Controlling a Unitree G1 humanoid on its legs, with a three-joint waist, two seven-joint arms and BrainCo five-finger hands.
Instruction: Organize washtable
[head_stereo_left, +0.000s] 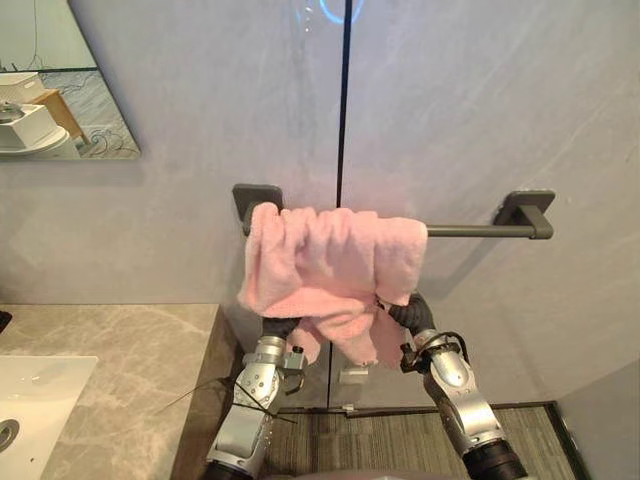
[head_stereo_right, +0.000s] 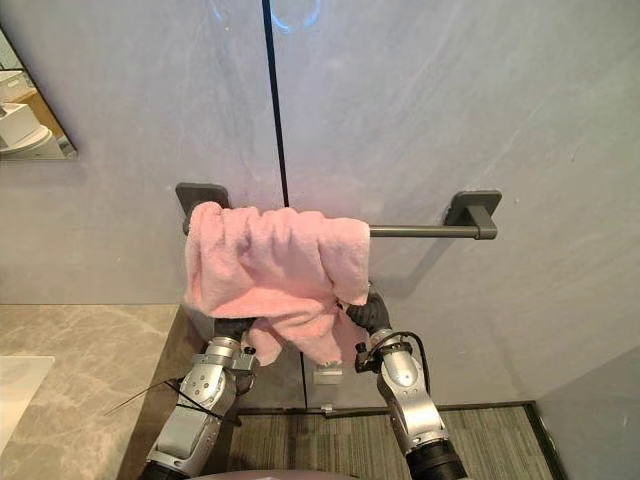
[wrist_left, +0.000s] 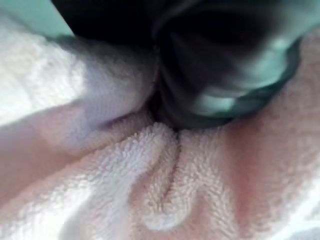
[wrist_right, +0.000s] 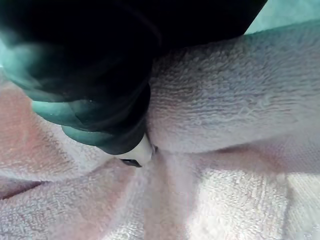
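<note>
Status: pink towel (head_stereo_left: 330, 255) hangs over the left portion of the dark towel bar (head_stereo_left: 470, 231), which is fixed to the grey wall (head_stereo_left: 500, 120) right of the marble surface (head_stereo_left: 120, 350) and its white sink (head_stereo_left: 40, 390). The cloth is bunched, not flat: thick folds on top, with an uneven lower edge whose longest lobe is at centre. The right part of the bar is bare. Left hand (head_stereo_left: 278, 327) is up under the towel's lower left edge, and right hand (head_stereo_left: 412, 312) is under its lower right edge. Both are in contact w/ the cloth, and the wrist views show terry pile pressed right against the dark covers. Fingers are in among the folds on both sides, nearly closed on the left and closed on the right. Est. step: straightening or spreading the towel along the bar. Hazards: (1) a downward pull on the near layer alone would drag the whole towel off the bar onto the floor (head_stereo_left: 400, 430), since nothing shows how much cloth hangs behind as counterweight. (2) Unequal L/R pull would skew it or bunch it further toward the left bracket. (3) Terry loops could snag on a fingertip, so that lowering the hand tugs the cloth along w/ it.
</note>
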